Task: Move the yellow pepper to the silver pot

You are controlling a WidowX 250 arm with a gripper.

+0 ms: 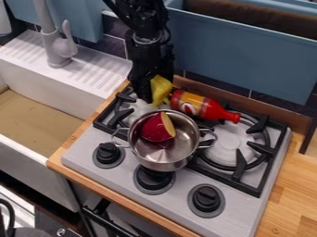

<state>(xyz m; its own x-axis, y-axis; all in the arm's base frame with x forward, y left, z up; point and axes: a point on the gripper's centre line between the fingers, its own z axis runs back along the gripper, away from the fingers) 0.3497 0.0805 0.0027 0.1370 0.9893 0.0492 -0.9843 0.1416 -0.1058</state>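
Observation:
The black gripper (155, 88) hangs down behind the pot, over the back left of the stove, shut on the yellow pepper (161, 89). One dark finger covers the pepper's left side. The pepper is just above and behind the rim of the silver pot (162, 155), outside its opening. The pot stands upright near the middle of the stove, and a red object with a yellowish cut face (156, 128) lies inside it.
A red and orange bottle (201, 105) lies on its side behind and right of the pot, close to the pepper. A white sink (46, 99) with a grey faucet (57, 46) is at left. Black knobs (206, 198) line the stove's front, and a blue-grey box wall (241, 55) rises behind.

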